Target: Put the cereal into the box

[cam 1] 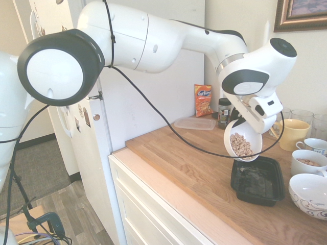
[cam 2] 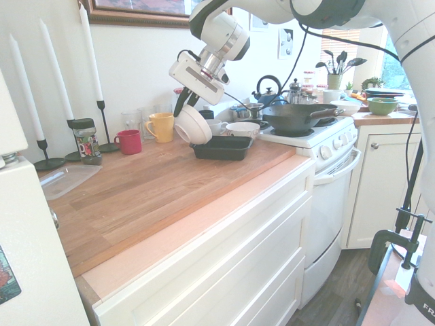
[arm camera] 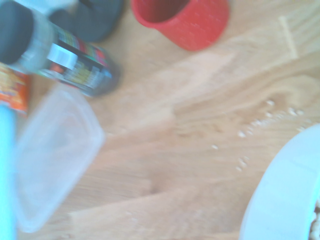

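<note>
Gripper (cam 1: 244, 118): clamped on the rim of a white bowl (cam 1: 243, 139), held tipped steeply above the counter.
Cereal (cam 1: 240, 145): light-tan pieces heaped inside the tilted bowl.
Box (cam 1: 258, 180): black tray on the wooden counter (cam 1: 199, 168), directly below the bowl's lower edge.
Clear lid (arm camera: 52, 155): flat on the counter, near a dark-capped jar (arm camera: 75, 62) and a red mug (arm camera: 185, 19).

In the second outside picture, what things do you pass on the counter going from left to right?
Clear lid → spice jar → red mug → yellow mug → white bowl held by the hand → black box.
</note>
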Motion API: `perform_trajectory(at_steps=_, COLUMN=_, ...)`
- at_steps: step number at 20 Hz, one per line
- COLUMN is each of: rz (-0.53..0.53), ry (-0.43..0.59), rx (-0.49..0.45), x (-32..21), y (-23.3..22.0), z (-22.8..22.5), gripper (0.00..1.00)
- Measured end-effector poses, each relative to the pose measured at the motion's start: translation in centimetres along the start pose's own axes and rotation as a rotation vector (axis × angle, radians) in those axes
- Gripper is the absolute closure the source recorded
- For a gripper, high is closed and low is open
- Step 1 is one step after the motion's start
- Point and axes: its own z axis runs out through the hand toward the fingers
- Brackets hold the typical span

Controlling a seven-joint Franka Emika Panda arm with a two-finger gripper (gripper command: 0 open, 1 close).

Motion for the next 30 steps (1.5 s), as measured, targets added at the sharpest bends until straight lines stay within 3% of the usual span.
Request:
perform_trajectory(at_steps=11, rz=0.023, ry=-0.115, rx=0.171, x=2.0, y=2.5, z=-2.0, gripper=1.0)
perform_trajectory(at_steps=23, rz=0.065, ry=-0.163, rx=0.256, x=4.1, y=6.4, z=-2.8, gripper=1.0)
perform_trajectory(at_steps=30, rz=0.064, ry=-0.202, rx=0.356, x=5.1, y=8.8, z=-3.7, gripper=1.0)
